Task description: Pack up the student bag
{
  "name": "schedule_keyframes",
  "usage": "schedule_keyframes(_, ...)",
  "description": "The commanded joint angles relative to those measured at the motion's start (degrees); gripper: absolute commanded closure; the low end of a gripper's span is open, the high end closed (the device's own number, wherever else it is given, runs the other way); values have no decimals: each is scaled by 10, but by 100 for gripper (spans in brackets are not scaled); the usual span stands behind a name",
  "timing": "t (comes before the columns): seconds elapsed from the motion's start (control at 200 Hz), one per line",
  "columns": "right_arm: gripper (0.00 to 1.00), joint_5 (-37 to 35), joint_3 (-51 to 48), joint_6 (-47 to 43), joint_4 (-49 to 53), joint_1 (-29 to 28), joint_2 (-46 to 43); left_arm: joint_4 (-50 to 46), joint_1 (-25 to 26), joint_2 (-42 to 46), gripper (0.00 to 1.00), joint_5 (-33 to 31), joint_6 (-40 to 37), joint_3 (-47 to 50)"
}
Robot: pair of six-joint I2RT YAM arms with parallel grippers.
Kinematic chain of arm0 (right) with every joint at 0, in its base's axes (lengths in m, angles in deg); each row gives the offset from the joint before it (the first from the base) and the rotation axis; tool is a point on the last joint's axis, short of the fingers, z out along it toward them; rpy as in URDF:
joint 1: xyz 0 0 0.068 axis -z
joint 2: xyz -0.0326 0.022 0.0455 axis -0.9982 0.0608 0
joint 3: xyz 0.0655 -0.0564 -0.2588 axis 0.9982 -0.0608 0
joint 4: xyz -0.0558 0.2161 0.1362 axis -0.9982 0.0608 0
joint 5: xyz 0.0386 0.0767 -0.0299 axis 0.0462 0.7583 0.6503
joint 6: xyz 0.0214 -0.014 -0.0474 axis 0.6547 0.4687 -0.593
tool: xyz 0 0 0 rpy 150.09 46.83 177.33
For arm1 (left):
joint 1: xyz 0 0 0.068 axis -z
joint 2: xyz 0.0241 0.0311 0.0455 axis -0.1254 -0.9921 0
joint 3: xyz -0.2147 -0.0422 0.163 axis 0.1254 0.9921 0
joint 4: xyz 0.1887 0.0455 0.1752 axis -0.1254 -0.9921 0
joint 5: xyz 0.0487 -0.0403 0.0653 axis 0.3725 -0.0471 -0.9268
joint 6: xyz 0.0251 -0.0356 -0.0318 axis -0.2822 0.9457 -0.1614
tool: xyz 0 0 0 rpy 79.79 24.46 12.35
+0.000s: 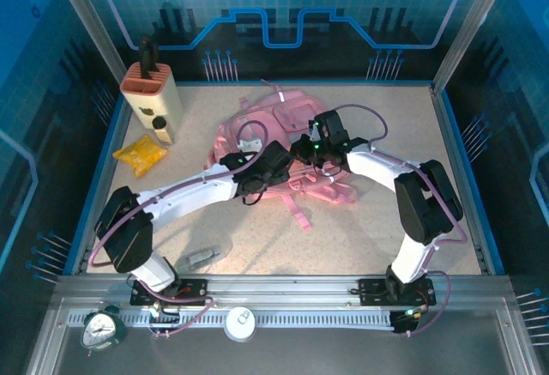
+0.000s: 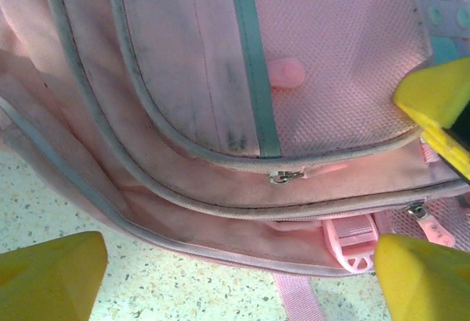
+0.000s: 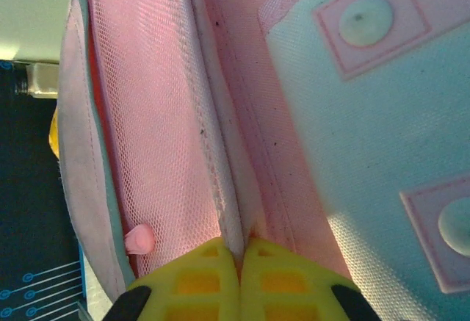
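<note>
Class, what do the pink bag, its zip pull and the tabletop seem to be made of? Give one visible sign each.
The bag: matt woven fabric; weave and mesh show. The zip pull: probably metal; it glints silver. The tabletop: speckled and smooth, perhaps laminate; unsure.

**Fig.** Two arms, L arm (image 1: 202,190) & R arm (image 1: 377,167).
- **Links:** smooth white shells.
- **Joints & motor housings:** black, rounded blocks.
- **Cable (image 1: 176,188):** mauve, looping along each arm, w/ slack bends near the wrists.
- **Base plates (image 1: 167,290):** black, flat.
- **LEDs (image 1: 316,144):** green, on the R wrist unit.
- **L gripper (image 2: 239,251):** fingers (image 2: 51,280) yellow, matte, wedge-shaped.
- **R gripper (image 3: 239,253):** fingers (image 3: 202,280) yellow w/ waffle-grid recesses, black mounts behind.
</note>
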Motion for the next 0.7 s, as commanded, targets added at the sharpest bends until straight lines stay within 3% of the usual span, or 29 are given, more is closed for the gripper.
schedule_keyframes(0.0,100,29,-12,45,-70,-18,-42,-15,16,-20,3,-30,41,-20)
schedule_keyframes(0.275,100,20,-25,65,-84,-31,-68,-22,24,-93,1,-53,75,-74)
schedule_keyframes(0.575,100,25,-47,82,-115,-26,-68,-41,2,-93,1,-115,121,-71)
schedule_keyframes(0.695,100,23,-48,81,-117,-25,-63,-64,-2,-87,8,-142,133,-67)
